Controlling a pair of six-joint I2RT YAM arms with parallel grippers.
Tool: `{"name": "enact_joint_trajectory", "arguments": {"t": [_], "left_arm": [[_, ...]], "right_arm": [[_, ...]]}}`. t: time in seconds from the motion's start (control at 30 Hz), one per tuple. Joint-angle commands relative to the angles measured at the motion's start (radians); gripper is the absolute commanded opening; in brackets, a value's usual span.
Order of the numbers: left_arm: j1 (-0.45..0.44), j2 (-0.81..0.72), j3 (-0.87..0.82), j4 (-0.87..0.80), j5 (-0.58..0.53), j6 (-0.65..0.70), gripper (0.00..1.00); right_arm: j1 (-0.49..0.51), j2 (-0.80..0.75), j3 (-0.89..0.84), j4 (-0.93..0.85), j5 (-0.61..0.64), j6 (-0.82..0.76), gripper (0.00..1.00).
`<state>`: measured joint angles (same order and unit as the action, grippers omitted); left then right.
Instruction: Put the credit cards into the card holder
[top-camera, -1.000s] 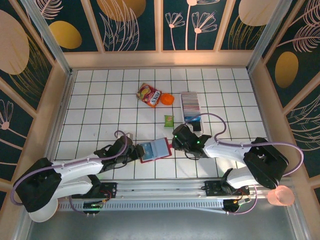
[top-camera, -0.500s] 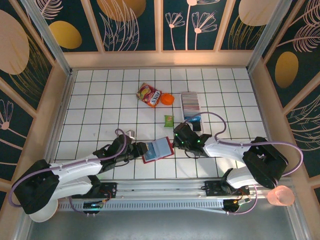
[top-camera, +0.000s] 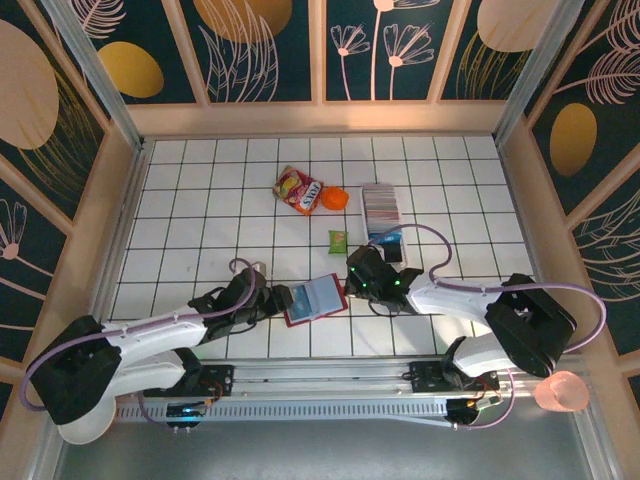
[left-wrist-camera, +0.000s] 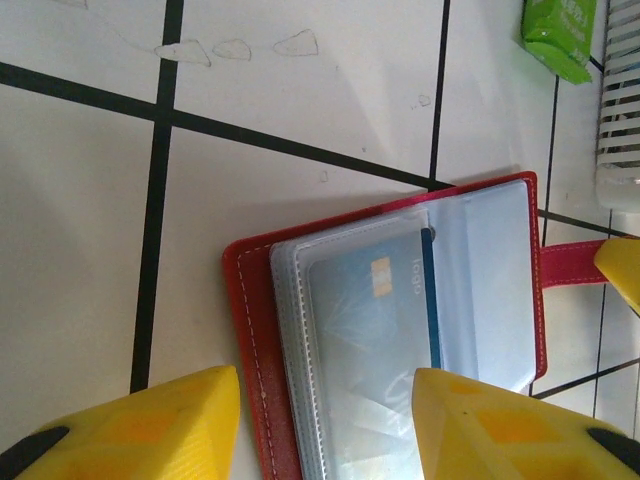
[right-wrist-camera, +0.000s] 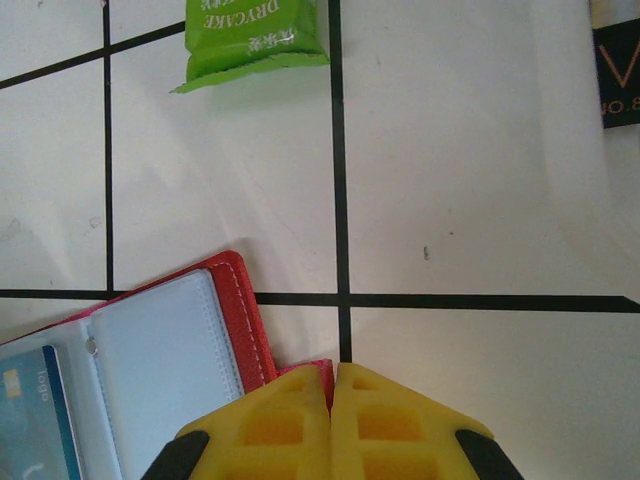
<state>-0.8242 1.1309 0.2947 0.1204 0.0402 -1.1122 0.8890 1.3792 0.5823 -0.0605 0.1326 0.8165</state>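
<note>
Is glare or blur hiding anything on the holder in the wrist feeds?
Left wrist: holder sharp; clear sleeves lay a pale sheen over the card, print still legible. Right wrist: holder edge and green packet crisp, no glare.

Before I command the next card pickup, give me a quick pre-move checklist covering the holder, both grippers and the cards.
1. card holder lying open: ok.
2. blue card seated inside a pocket: ok.
3. left gripper open, fingers either side of the holder's edge: ok.
4. right gripper shut at the snap tab: ok. Tab actually pinched: cannot tell.
5. more credit cards stacked farther back: ok.
</note>
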Motion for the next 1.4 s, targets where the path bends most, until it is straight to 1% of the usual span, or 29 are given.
{"name": "enact_joint_trajectory", "arguments": {"t": [0.0,0.3,0.5,0.73,0.97,1.23,1.37], "left_arm": [[-0.003,0.026,0.025,-0.007,-0.006,-0.005,0.49],[-0.003,0.076,0.023,0.044,0.027,-0.021,0.5],[-0.002,0.098,0.017,0.131,0.09,-0.044,0.49],[-0.003,0.14,0.025,0.188,0.131,-0.054,0.48],[-0.001,0.136,0.016,0.247,0.173,-0.071,0.46],[-0.002,0.088,0.021,0.268,0.167,-0.074,0.46],[-0.002,0.068,0.019,0.304,0.179,-0.086,0.45]], "right_arm": [[0.014,0.001,-0.01,0.015,0.007,0.009,0.0],[0.03,0.017,-0.013,0.03,0.004,0.02,0.0],[0.044,0.032,-0.016,0.05,0.0,0.026,0.0],[0.059,0.05,-0.022,0.07,-0.004,0.043,0.0],[0.073,0.063,-0.031,0.085,-0.004,0.059,0.0],[0.09,0.075,-0.042,0.101,-0.001,0.08,0.0],[0.105,0.072,-0.047,0.102,0.002,0.092,0.0]]}}
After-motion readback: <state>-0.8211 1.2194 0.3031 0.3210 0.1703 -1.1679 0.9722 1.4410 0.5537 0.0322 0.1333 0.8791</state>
